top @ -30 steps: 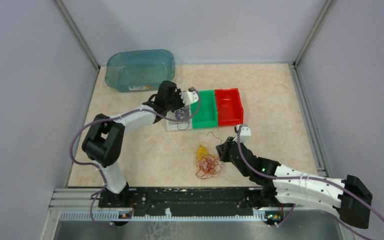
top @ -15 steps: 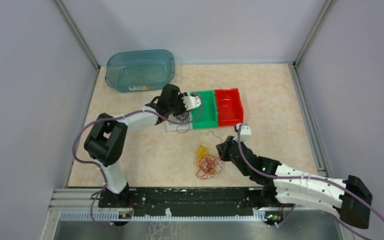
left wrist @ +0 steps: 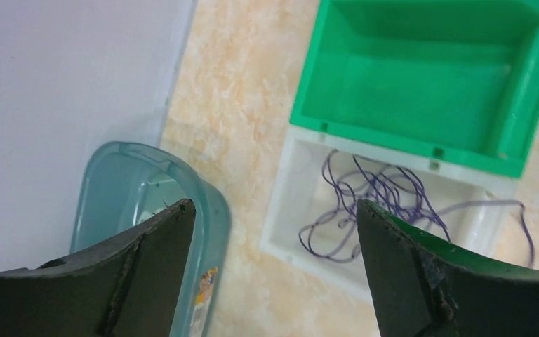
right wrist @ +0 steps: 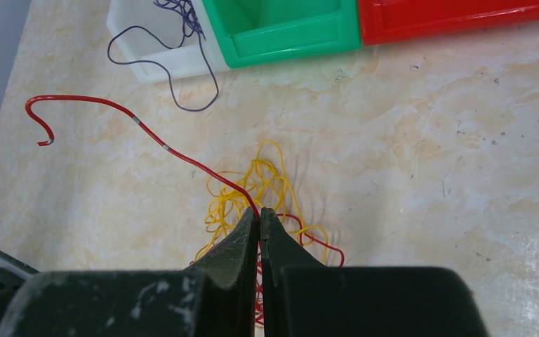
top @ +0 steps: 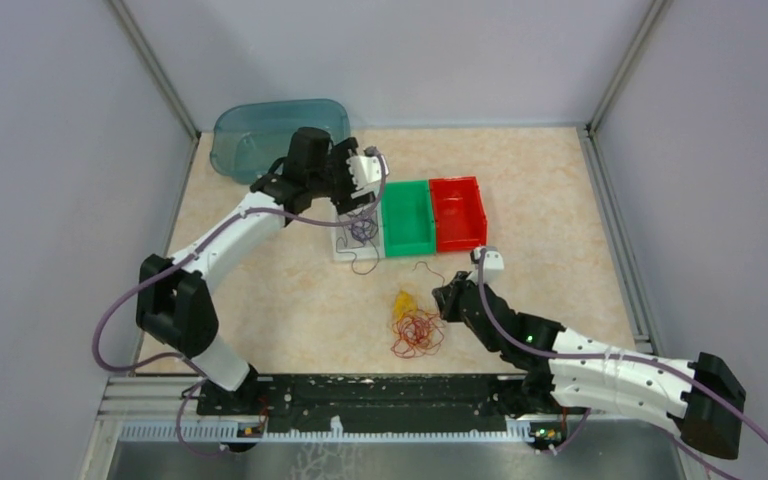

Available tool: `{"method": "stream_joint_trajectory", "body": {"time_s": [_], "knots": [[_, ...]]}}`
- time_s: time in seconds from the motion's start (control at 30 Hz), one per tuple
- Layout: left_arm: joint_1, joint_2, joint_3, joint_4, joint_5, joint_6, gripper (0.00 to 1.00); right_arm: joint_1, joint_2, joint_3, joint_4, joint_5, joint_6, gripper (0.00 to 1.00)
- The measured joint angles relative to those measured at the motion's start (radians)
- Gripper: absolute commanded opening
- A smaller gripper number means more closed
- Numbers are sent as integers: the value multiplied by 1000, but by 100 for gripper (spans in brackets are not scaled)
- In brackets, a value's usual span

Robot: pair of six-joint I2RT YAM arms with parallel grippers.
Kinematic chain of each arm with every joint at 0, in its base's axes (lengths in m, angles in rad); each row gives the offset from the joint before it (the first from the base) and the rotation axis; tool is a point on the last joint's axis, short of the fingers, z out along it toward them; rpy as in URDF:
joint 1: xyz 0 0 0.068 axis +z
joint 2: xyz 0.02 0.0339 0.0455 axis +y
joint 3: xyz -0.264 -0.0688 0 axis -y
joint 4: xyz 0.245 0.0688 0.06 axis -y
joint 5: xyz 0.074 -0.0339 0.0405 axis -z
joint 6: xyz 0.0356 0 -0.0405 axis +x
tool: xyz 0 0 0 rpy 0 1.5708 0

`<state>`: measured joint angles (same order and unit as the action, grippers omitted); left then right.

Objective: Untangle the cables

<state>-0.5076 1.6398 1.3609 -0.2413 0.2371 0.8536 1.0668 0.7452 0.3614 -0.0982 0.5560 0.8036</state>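
Observation:
A purple cable [left wrist: 379, 189] lies coiled in the white bin [left wrist: 316, 270], one tail hanging over the bin's front wall [right wrist: 182, 98]. My left gripper [left wrist: 274, 210] hovers above that bin's left side, open, with nothing between its fingers. Nearer me, red and yellow cables form one tangle [top: 415, 325] on the table. My right gripper [right wrist: 260, 210] is shut on the red cable [right wrist: 147, 133], whose hooked free end runs out to the left. The yellow cable [right wrist: 253, 182] lies looped just beyond the fingertips.
A green bin [top: 407, 218] and a red bin [top: 457, 213], both without cables inside, stand in a row right of the white bin [top: 345, 250]. A teal plastic tub [top: 278, 140] sits at the back left, close under my left gripper [top: 358, 195].
My left gripper has opened, let the purple cable drop into the white bin, and lifted back toward the teal tub. The right arm has stayed put.

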Motion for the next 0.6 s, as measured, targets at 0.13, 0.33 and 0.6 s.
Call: {"method": "stream_joint_trajectory", "body": {"time_s": [0.13,0.33,0.6], "knots": [[20,-62,-38,-128,94,58,85,0,-6,0,0,0,0,0],[-12,-150,-137,-371,245,224,77,0,-7,0,0,0,0,0],[-136,-150,-305,-462,204,439,74,0,-10,0,-1,0,1,0]]}}
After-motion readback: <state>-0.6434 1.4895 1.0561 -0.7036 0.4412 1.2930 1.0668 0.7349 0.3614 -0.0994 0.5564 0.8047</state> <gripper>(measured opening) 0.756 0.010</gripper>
